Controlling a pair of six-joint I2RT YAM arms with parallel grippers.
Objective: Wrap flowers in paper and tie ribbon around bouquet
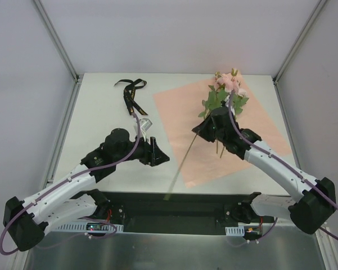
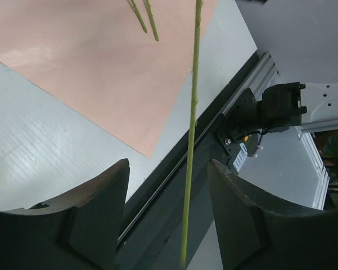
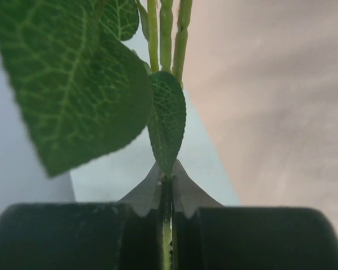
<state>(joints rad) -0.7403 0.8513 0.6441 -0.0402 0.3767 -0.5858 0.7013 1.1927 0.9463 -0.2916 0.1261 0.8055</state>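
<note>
**Over the pink paper (image 1: pixel 180 107), the right gripper (image 1: pixel 211 119) clamps one flower (image 1: pixel 228 84); the left gripper (image 1: pixel 160 153) stands open**

At the upper right of the overhead view, pale pink blossoms and green leaves show beyond the right gripper. It holds one flower above the large sheet of paper, which lies flat and turned at an angle across the right half of the white table (image 1: pixel 101 112).

From the right wrist camera, the two black fingers (image 3: pixel 101 236) are pressed together on a thin green stalk at the bottom centre of the frame. A small leaf (image 3: pixel 166 124) hangs just above the pinch. A much larger leaf (image 3: pixel 73 84) fills the upper left, and three stalks rise side by side at top centre.

One long stalk (image 1: pixel 183 158) runs from that grip down and to the left, across the paper and past its lower edge, ending near the dark rail (image 1: pixel 174 202) at the bottom of the overhead view.

Left of centre, the left gripper points toward this stalk. In its own camera the jaws stand well apart, and the stalk runs top to bottom through the gap, touching neither finger (whether it sits level with the fingers or beyond them cannot be told). Two shorter stalk ends (image 2: pixel 146 17) show at the top of that frame, over the paper.

Toward the upper left of the overhead view, the black ribbon (image 1: pixel 130 97) lies loose on the table, well apart from the flowers and just off the paper's left corner.
</note>
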